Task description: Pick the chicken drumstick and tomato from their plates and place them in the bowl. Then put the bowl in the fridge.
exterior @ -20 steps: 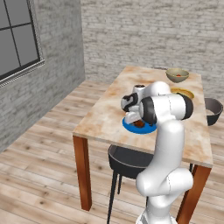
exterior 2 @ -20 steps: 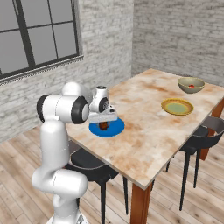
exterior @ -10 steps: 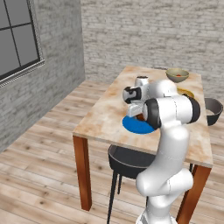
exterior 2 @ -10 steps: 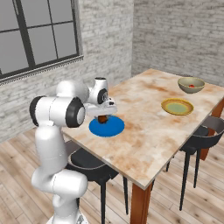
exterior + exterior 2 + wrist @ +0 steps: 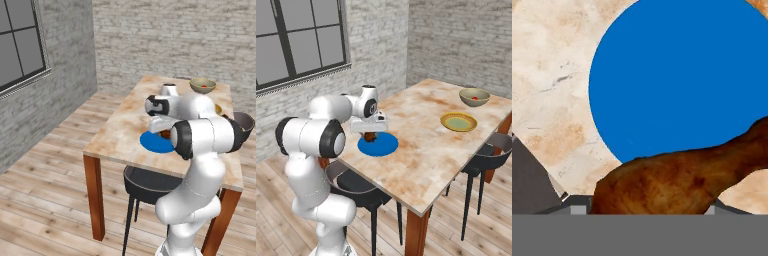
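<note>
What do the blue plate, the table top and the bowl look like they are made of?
Blue plate: flat uniform blue without shine, maybe matte plastic or glazed ceramic. Table top: mottled beige-and-rust veining, probably polished stone or marble, on wooden legs. Bowl: olive-tan, dull, possibly ceramic; too small to say.

A plain bright blue plate [image 5: 677, 80] is seen on a desk [image 5: 421, 135] mottled in beige and cream with rusty-orange patches, carried on reddish-brown wooden legs. A chicken drumstick [image 5: 682, 180] is coloured dark reddish-brown with lighter streaks. A second plate [image 5: 458, 122] is rimmed in yellow around a greenish centre. An olive-tan bowl [image 5: 474, 96] is shown with a shiny red tomato [image 5: 475, 98] inside.
</note>
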